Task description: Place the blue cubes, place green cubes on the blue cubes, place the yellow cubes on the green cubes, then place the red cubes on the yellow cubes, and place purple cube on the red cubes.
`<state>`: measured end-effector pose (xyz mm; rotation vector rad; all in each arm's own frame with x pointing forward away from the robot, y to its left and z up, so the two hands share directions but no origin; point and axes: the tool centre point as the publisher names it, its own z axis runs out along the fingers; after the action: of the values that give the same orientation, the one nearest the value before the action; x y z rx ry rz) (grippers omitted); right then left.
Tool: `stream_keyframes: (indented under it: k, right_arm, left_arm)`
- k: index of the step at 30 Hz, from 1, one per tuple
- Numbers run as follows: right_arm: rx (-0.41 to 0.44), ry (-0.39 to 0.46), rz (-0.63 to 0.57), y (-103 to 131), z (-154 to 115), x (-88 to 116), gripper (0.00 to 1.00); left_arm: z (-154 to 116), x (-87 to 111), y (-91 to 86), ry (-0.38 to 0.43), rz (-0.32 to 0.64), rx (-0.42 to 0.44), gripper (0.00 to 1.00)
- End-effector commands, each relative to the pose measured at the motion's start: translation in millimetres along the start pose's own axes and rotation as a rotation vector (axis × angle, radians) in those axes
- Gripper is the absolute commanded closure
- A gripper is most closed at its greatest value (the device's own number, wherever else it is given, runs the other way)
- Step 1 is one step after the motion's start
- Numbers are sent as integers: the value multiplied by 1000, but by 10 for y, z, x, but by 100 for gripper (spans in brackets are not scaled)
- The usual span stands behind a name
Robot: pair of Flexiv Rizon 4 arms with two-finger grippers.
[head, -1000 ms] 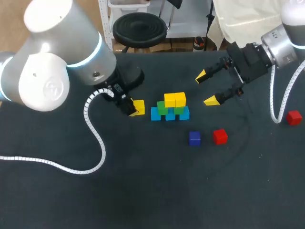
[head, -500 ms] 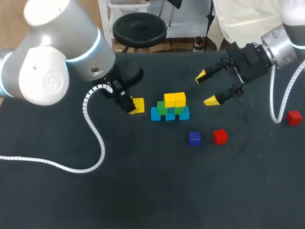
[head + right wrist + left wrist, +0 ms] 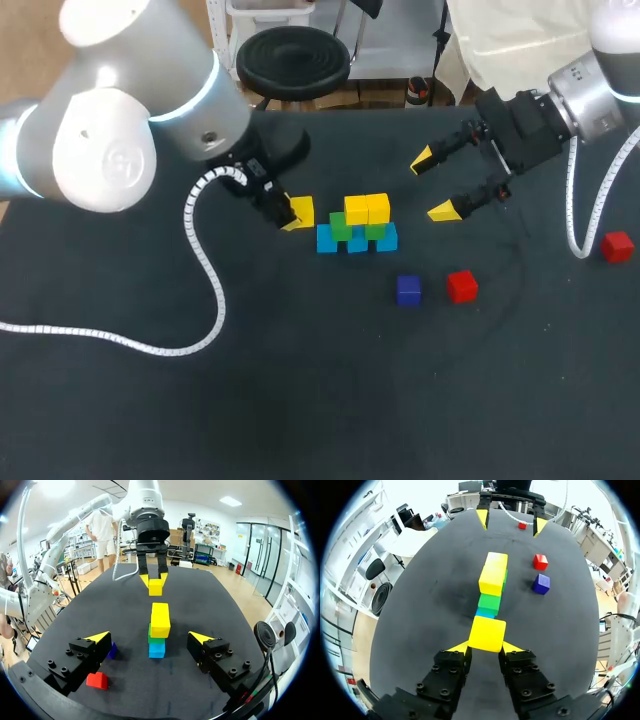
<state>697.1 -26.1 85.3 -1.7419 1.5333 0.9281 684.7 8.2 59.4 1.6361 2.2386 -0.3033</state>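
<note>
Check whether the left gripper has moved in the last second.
Yes. The left gripper, shut on a yellow cube, has shifted closer to the stack of cubes in the head view.

The left gripper (image 3: 486, 645) clamps a yellow cube (image 3: 487, 633). Ahead stands the stack (image 3: 491, 587): blue, green, yellow on top. A red cube (image 3: 540, 561) and a dark blue cube (image 3: 541, 583) lie between it and the desk's side edge. At the far edge, the right gripper (image 3: 510, 522) gapes.

Cube stack (image 3: 357, 225) stands between left pincer (image 3: 293, 217) and right pincer (image 3: 432, 186); purple cube (image 3: 408, 290), red cube (image 3: 461, 286) nearby.
</note>
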Motion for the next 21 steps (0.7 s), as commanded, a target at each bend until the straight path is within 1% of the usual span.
stream_keyframes:
  k: [1,6,11,21]
  right_arm:
    - [1,-1,-1,0,1,1,0]
    - [1,-1,-1,0,1,1,0]
    - [1,-1,-1,0,1,1,0]
    - [1,-1,-1,0,1,1,0]
  left_arm:
    - [-16,-84,49,14,-3,2,100]
    - [-56,-148,-10,36,-1,-26,100]
    - [-48,-212,-65,50,-3,-32,100]
    - [24,-293,-149,44,19,16,100]
